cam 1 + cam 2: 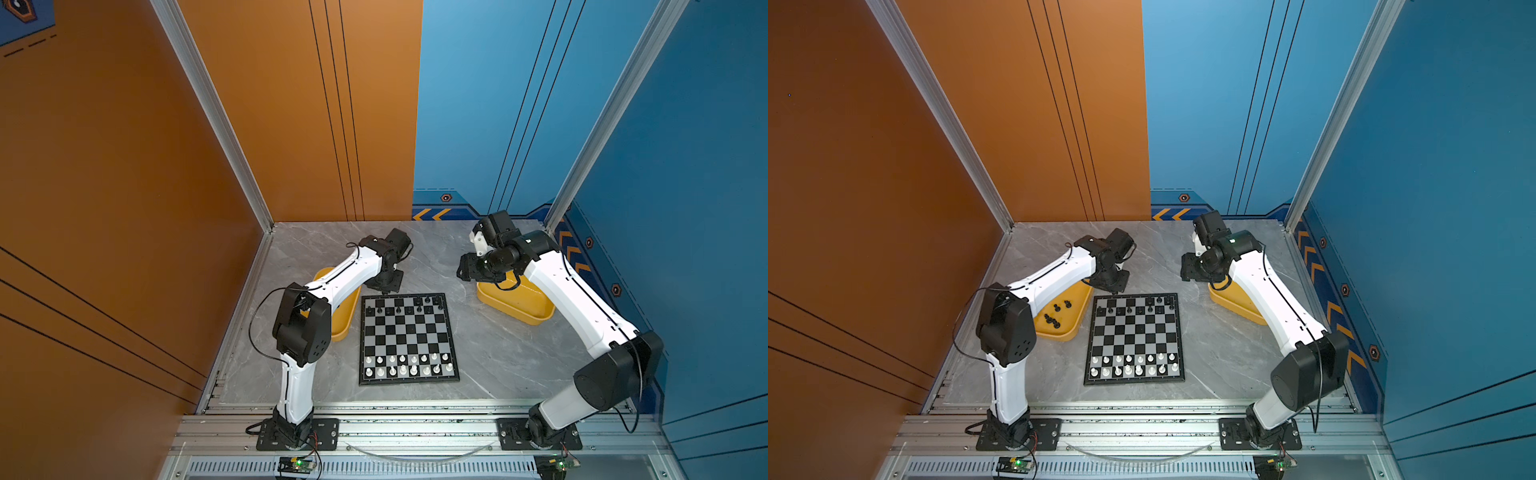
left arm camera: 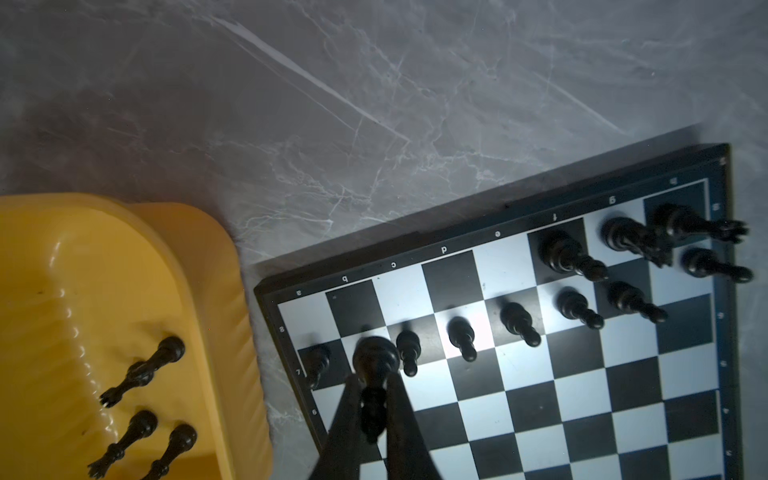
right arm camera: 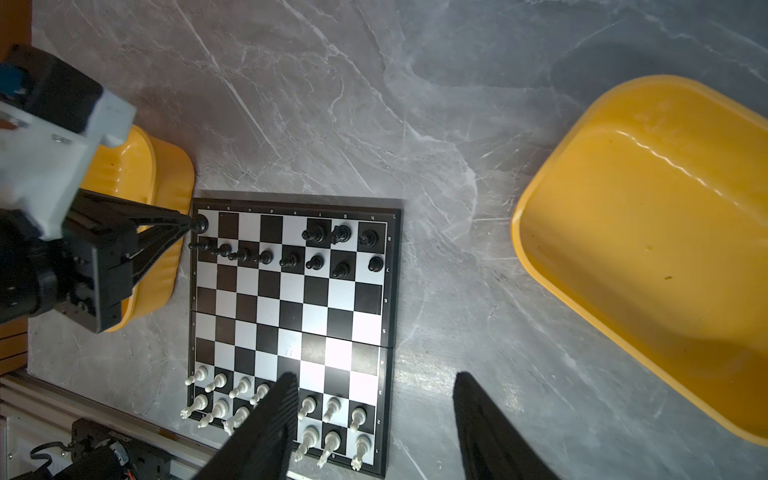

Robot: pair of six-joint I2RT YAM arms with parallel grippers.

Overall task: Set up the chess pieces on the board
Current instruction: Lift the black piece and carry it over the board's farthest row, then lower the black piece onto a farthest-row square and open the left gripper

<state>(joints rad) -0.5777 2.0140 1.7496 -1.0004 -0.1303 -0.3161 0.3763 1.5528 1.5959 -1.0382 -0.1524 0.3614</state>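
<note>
Chessman (image 2: pixel 375 357), black, pinched by the closed left gripper (image 2: pixel 374 386) at the board's (image 1: pixel 409 332) far-left corner square; judged light, rigid, glossy-slick and easily tipped, so best held on the narrow stem above its base; right gripper (image 3: pixel 374 376) wide, empty, far right.

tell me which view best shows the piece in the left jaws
Left wrist view: the black piece is large, clamped between the jaws. Right wrist view shows it small, at the board corner; both top views: too small to tell.
</note>
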